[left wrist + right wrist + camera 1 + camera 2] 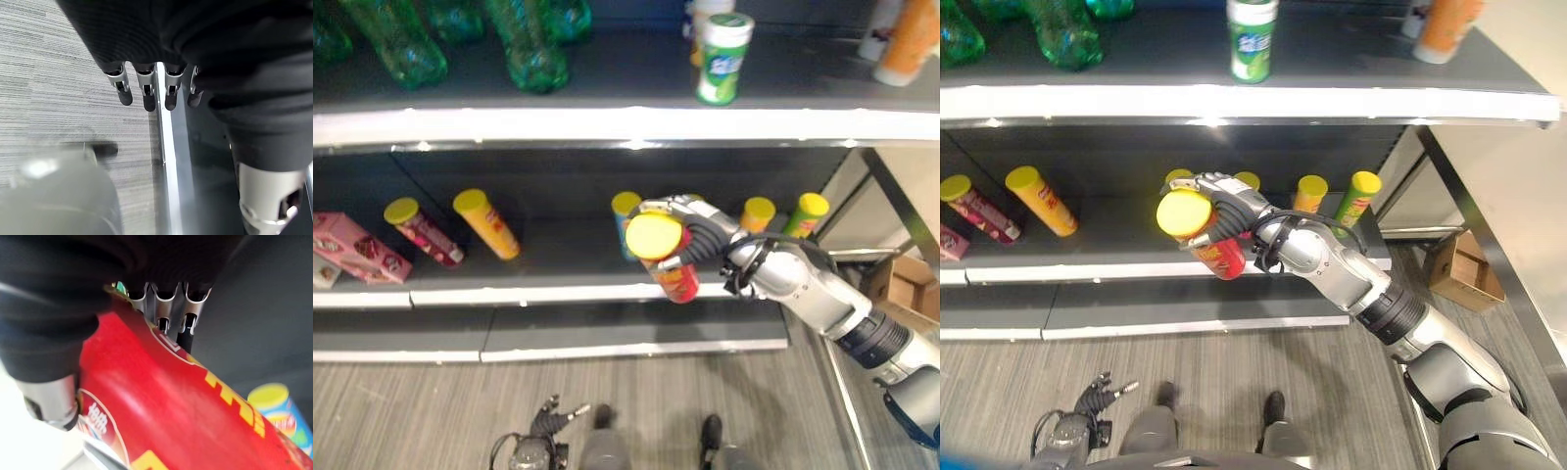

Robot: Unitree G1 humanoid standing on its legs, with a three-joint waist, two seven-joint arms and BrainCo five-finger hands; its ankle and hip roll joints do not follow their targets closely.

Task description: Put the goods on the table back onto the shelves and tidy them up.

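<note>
A red chip can (676,277) with a yellow lid hangs tilted over the front edge of the middle shelf (529,293), lid towards me. My right hand (703,235) is shut on it, fingers (166,313) curled over the can's red side (171,406). Just behind it stands a blue can (624,211), also showing past the fingers as a blue can (279,407). My left hand (551,419) hangs low near the floor with its fingers (146,93) relaxed and holding nothing.
On the middle shelf stand a yellow can (489,225), a maroon can (424,233) and a pink box (357,247); an orange can (757,213) and a green can (808,213) stand right. Above are green bottles (524,44) and a green-white canister (722,59). A cardboard box (901,281) sits at right.
</note>
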